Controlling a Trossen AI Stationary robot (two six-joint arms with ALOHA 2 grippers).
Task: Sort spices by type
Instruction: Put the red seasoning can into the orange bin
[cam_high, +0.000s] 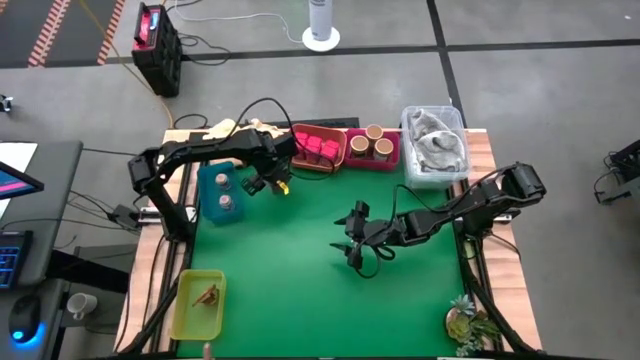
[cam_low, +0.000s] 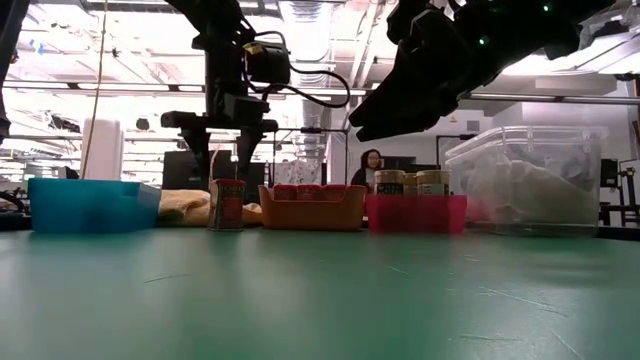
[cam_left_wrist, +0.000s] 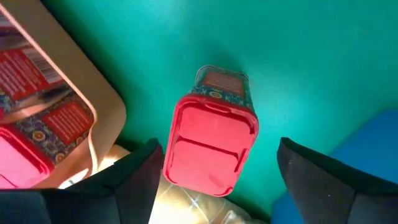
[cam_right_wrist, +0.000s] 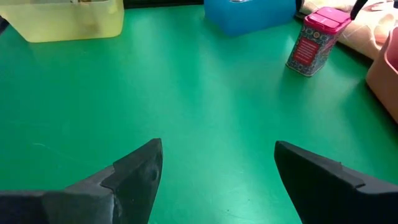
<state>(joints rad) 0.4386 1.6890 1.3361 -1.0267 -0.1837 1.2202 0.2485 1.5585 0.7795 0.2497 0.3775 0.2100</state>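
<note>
Hovering over 1 pink-red cube box (cam_left_wrist: 211, 140) with hinged lid, left gripper (cam_left_wrist: 214, 180) jaws apart, right gripper (cam_right_wrist: 217, 168) jaws apart above matte green desk (cam_right_wrist: 186, 93).

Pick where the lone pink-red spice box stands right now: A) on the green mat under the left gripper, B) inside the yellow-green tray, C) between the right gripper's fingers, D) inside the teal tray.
A: the pink-red spice box stands upright on the green mat, below the left gripper, whose open fingers do not touch it.
</note>
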